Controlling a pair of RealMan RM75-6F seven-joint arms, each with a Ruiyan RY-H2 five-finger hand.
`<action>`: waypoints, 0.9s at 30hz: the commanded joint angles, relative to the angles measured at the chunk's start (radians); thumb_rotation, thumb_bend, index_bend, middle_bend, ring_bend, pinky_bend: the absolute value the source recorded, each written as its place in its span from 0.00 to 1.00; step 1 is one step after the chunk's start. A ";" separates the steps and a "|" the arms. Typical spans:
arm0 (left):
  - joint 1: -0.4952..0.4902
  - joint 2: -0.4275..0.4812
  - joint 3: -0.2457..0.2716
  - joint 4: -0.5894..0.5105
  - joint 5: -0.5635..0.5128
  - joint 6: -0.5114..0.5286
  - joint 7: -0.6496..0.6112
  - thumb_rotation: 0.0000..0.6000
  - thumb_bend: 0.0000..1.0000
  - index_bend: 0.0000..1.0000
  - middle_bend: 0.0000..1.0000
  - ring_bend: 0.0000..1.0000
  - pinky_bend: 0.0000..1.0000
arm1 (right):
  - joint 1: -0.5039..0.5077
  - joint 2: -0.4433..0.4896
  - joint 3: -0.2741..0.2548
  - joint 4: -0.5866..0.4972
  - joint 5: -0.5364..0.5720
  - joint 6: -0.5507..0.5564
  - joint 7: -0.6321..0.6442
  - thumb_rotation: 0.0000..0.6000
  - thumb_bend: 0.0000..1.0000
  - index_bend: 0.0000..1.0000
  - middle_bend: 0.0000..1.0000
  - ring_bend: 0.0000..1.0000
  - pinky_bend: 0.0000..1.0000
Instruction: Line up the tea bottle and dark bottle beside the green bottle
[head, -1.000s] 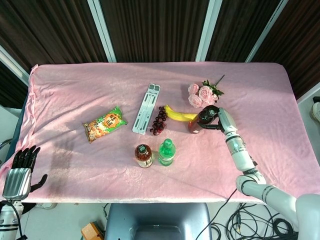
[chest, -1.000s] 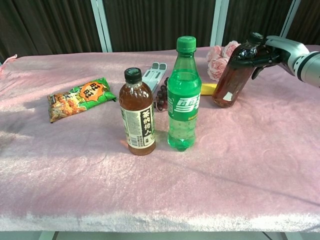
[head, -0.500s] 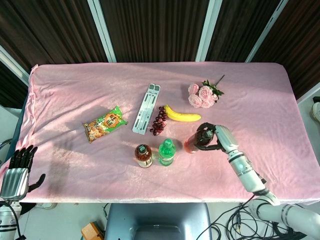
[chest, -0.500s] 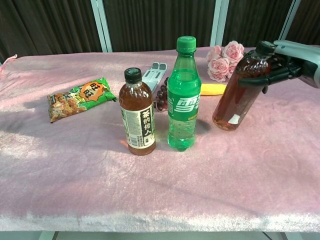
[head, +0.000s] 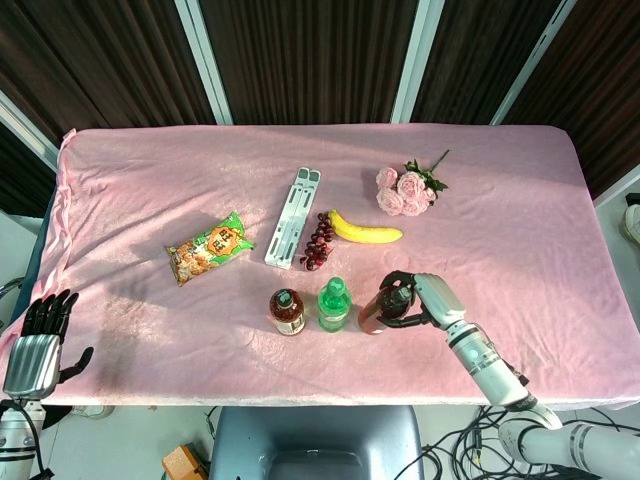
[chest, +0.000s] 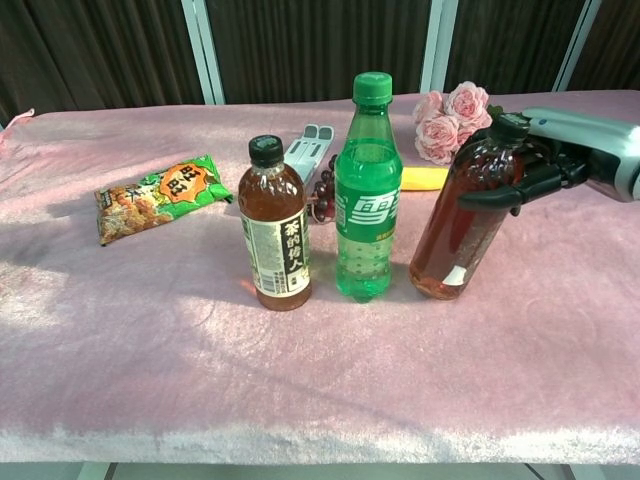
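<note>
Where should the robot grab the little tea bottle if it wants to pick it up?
Probably around the labelled middle of the tea bottle, coming from its open left side. It stands upright, the body is straight there, and the green bottle crowds its other side, leaving little room for fingers.

Bare cloth (chest: 330, 390) in front — grapes (head: 318, 241), banana (head: 365, 232) seemingly crowd behind.

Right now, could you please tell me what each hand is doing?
Left hand: open, holding nothing, over the table's front left corner.
Right hand: holding the dark bottle.
</note>
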 joint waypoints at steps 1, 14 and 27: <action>0.000 0.001 0.001 -0.001 0.002 -0.002 -0.003 1.00 0.29 0.00 0.03 0.00 0.00 | 0.004 -0.009 0.005 0.001 0.008 -0.004 -0.006 1.00 0.38 1.00 0.63 0.57 0.71; 0.002 0.004 0.001 -0.004 0.001 -0.008 -0.005 1.00 0.28 0.00 0.03 0.00 0.00 | 0.015 -0.021 0.005 0.011 0.033 -0.032 -0.044 1.00 0.38 0.86 0.63 0.57 0.71; 0.005 0.004 -0.001 -0.004 0.002 -0.006 -0.002 1.00 0.28 0.00 0.03 0.00 0.00 | 0.016 0.006 -0.017 0.017 -0.034 -0.024 0.006 1.00 0.37 0.08 0.27 0.29 0.55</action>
